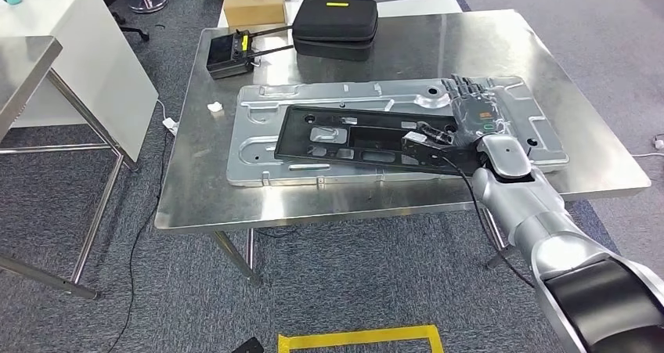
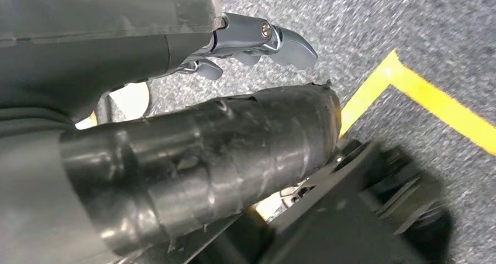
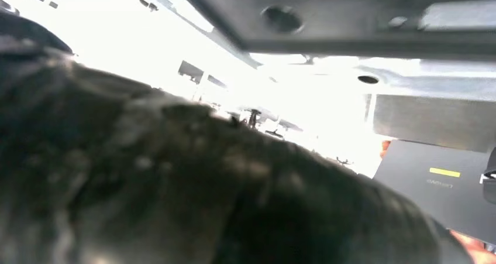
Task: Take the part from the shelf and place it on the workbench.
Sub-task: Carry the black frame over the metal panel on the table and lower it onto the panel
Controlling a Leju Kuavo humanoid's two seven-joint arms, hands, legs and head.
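A: Right hand (image 1: 472, 106), centre-right of the head view: fingers extended flat over the right end of the black plastic frame (image 1: 368, 138). It is open and does not clamp the frame.

B: And the left hand (image 2: 257, 41)?

A: Seen in its wrist view, upper centre. Fingers loosely curled, nothing between them, grey carpet and yellow floor tape (image 2: 421, 94) behind. Judged to be hanging at the robot's side.

B: Location of the part?

A: The black frame lies flat on the silver stamped sheet-metal panel (image 1: 266, 134), which itself lies on the stainless-steel workbench (image 1: 470, 40). Frame and panel are in contact; the frame sits within the panel's outline, toward the lower edge.

B: Orientation?

A: Long axis runs left to right across the picture, roughly parallel to the panel's long edge and the workbench's near edge, tilted slightly so the left end sits a little higher in the frame. Open cut-outs face upward.

B: Progress?

A: Judgement: the part is already down on the workbench, so transport and placement appear done. Remaining: withdraw the right hand clear of the frame.

B: Other items?

A: Black zip case (image 1: 335, 24) and a handheld controller with antennas (image 1: 231, 54), upper centre, well apart from the part.
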